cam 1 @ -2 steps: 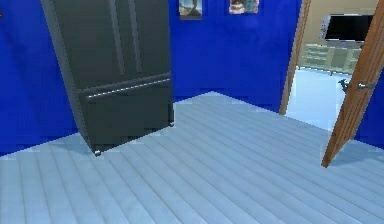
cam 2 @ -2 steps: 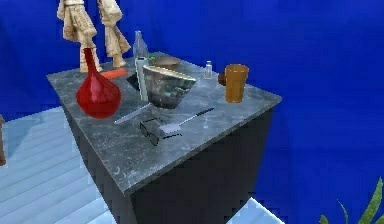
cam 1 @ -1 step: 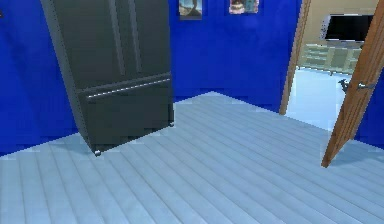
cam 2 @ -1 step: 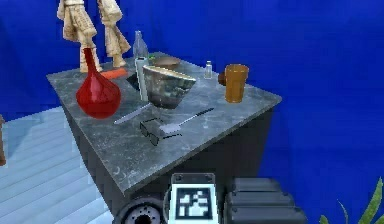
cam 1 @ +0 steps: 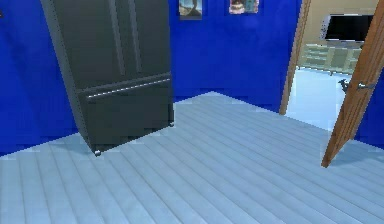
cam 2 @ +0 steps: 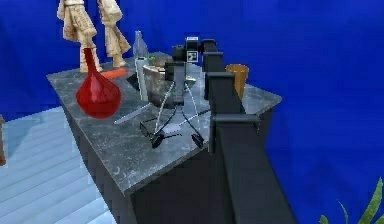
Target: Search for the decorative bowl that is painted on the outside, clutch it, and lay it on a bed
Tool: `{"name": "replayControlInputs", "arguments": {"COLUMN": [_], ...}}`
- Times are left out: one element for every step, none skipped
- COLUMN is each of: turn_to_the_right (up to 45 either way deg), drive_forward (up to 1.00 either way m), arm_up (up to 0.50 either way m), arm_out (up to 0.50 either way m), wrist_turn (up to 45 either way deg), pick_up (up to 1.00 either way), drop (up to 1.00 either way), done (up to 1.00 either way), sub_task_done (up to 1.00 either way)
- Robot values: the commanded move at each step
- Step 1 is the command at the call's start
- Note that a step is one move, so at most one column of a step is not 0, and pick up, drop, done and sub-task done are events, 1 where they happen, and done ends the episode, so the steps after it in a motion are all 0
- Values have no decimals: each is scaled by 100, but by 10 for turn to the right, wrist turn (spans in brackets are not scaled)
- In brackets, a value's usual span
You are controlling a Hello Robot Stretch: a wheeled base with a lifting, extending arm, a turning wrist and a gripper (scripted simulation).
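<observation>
- The grasp looks to be the step in hand: the arm [cam 2: 228, 125] reaches over the dark counter [cam 2: 105, 150] toward a greyish bowl [cam 2: 157, 72] at its far side, just right of a clear bottle [cam 2: 140, 58].
- Next, I'd judge, it needs a clean lift, clear of the red vase [cam 2: 98, 97] on the left.
- The gripper [cam 2: 170, 128] hangs near the bowl. I cannot tell its fingers' spread, nor whether it holds anything.

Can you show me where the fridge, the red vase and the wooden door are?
fridge [cam 1: 95, 45], forward view, on an upper door.
red vase [cam 2: 97, 97], arm side view, on its round belly.
wooden door [cam 1: 355, 110], forward view, on its panel.
</observation>
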Motion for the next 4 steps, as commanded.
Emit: {"name": "replayControlInputs", "arguments": {"turn_to_the_right": [0,0,0,0], "drive_forward": [0,0,0,0], "arm_up": [0,0,0,0], "arm_out": [0,0,0,0], "wrist_turn": [450,450,450,300], "pick_up": [0,0,0,0], "drop": [0,0,0,0], "done": [0,0,0,0], "sub_task_done": [0,0,0,0]}}
